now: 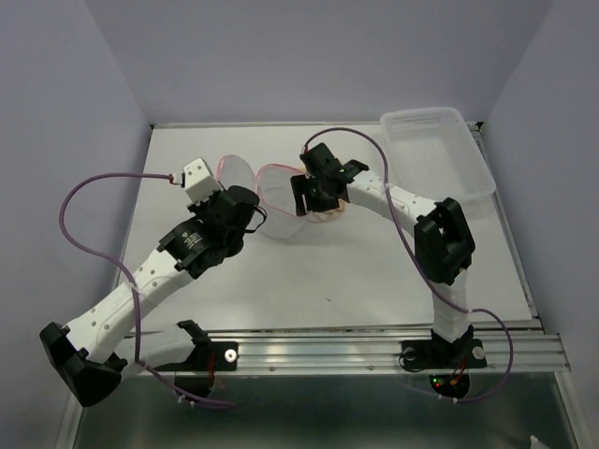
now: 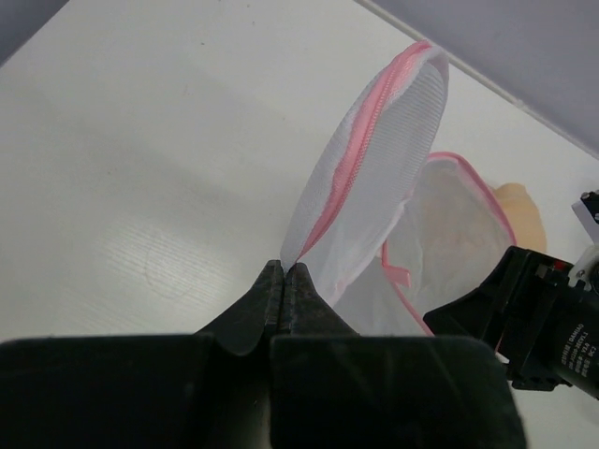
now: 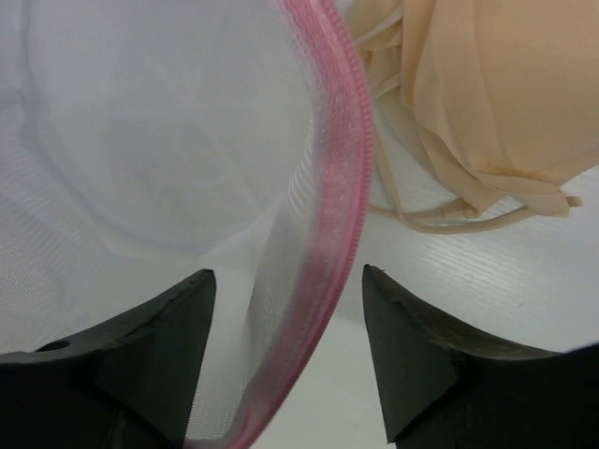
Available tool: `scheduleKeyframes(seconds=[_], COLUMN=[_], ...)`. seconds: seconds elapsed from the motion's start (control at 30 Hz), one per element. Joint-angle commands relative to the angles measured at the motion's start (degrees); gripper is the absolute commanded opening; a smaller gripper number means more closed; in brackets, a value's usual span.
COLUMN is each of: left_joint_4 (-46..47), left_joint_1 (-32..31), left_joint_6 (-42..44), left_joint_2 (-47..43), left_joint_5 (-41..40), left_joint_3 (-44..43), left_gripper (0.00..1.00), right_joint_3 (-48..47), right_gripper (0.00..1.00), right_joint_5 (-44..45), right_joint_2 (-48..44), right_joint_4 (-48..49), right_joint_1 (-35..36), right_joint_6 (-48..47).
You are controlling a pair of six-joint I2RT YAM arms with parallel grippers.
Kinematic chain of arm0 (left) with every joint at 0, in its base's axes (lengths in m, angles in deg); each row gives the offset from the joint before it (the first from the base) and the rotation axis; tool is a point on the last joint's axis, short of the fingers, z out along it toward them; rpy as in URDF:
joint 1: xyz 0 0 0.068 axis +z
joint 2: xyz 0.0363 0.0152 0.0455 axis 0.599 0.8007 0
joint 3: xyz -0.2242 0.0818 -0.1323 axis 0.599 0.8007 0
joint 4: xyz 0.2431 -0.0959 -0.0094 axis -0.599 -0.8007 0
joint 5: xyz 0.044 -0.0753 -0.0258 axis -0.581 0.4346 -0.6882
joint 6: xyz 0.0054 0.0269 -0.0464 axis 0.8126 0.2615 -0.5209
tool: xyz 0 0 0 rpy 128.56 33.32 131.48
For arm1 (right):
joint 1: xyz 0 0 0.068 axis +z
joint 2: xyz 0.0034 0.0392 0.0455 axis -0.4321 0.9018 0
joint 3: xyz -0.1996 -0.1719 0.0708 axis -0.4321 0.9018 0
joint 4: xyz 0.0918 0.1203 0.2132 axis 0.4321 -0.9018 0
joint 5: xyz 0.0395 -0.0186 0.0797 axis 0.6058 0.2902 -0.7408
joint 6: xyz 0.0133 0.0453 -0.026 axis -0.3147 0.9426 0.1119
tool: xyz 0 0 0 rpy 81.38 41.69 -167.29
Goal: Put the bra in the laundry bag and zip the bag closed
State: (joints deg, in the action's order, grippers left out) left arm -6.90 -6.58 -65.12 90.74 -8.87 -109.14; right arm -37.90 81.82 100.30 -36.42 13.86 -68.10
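The laundry bag lies open like a clamshell at the table's middle back, white mesh with a pink zipper rim. My left gripper is shut on the edge of the bag's raised flap, pinched at the fingertips. My right gripper is open and straddles the pink zipper rim of the lower half without gripping it. The peach bra lies on the table just outside the rim, beside the right gripper. It also shows in the top view and the left wrist view.
A rectangular clear-white plastic basket tray stands at the back right corner. Purple cables loop over both arms. Walls close the table on the left, back and right.
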Motion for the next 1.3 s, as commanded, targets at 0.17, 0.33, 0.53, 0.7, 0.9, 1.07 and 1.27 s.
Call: scheduleKeyframes(seconds=[0.17, 0.33, 0.53, 0.7, 0.9, 1.07, 1.27], left_joint_4=[12.8, 13.3, 11.9, 13.0, 16.8, 20.0, 26.8], left_joint_1=[0.3, 0.4, 0.4, 0.4, 0.4, 0.4, 0.4], left_joint_6=[13.2, 13.6, 12.3, 14.3, 20.1, 25.6, 31.9], left_joint_2=[-5.7, -4.1, -2.0, -2.4, -4.2, -5.5, -7.1], left_joint_5=[-1.7, -1.7, -2.0, -2.4, -1.9, -0.3, 1.7], left_joint_3=[2.9, 3.8, 3.3, 3.5, 5.4, 7.2, 10.0], left_gripper=[0.00, 0.00, 0.00, 0.00, 0.00, 0.00, 0.00], right_joint_3=[-5.4, -5.2, -4.1, -4.0, -6.4, -10.3, -15.7], right_gripper=[0.83, 0.99, 1.00, 1.00, 1.00, 1.00, 1.00], right_joint_5=[-7.2, -9.5, -11.3, -11.0, -17.8, -15.2, -14.7], right_joint_2=[-6.0, -8.5, -10.3, -8.5, -2.7, 3.2, 10.7], right_joint_4=[3.6, 4.0, 4.6, 4.9, 6.8, 6.8, 6.9], right_joint_1=[0.1, 0.1, -0.5, -6.8, -16.8, -17.4, -20.6], right_joint_6=[-3.8, -7.4, -9.2, -11.5, -16.8, -24.9, -25.4])
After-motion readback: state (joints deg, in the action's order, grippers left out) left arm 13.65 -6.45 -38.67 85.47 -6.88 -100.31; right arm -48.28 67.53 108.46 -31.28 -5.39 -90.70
